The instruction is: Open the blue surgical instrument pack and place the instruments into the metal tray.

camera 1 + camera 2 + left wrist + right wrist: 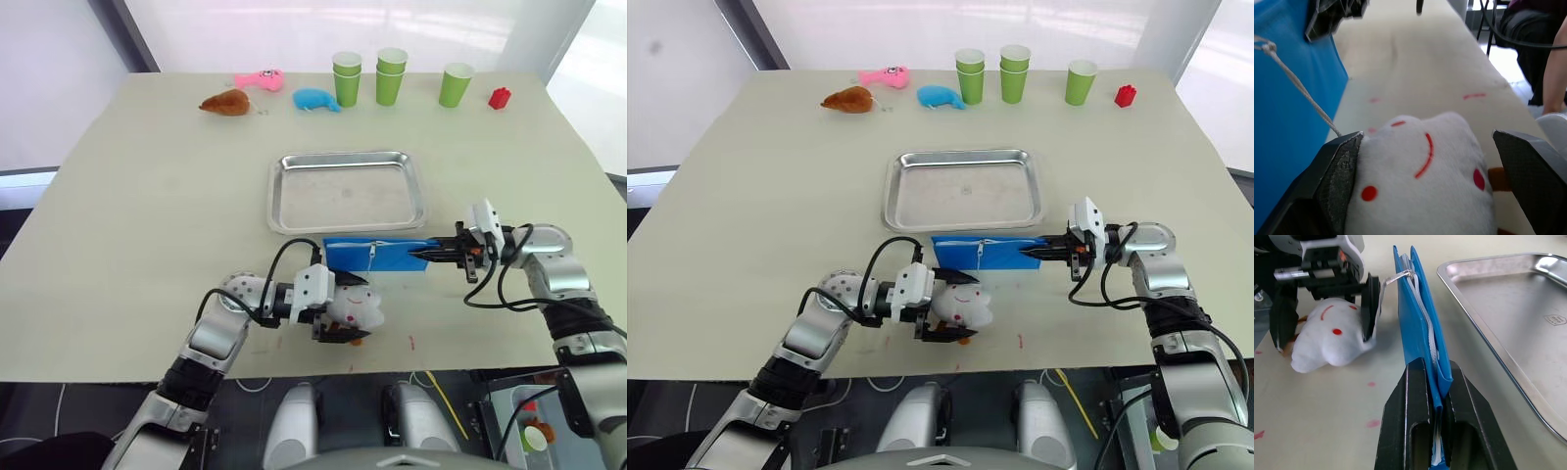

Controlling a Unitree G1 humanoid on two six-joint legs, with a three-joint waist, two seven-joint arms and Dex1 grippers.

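Low in the frame, left of centre, the left gripper (338, 311) lies near the table's front edge with its two black fingers spread wide on either side of a white plush toy (358, 308) marked with a red smile and red dots. One finger (1334, 174) presses the plush's side while the other stands clear of it.

Just above, at centre, the blue surgical instrument pack (377, 255) stands up on its long edge, zipper uppermost, with a pale pull cord (1400, 276) hanging from the slider toward the left gripper. From the right of the frame, the right gripper (423, 257) pinches the pack's end, its fingers clamped narrowly on the blue fabric.

Directly above the pack, the metal tray (277, 201) lies flat and bare at mid-frame, its near rim just beside the pack.

Along the top of the frame stands a row: a brown plush (226, 103), a pink toy (261, 79), a small blue plush (315, 99), green cups (391, 75) and a red block (500, 98).
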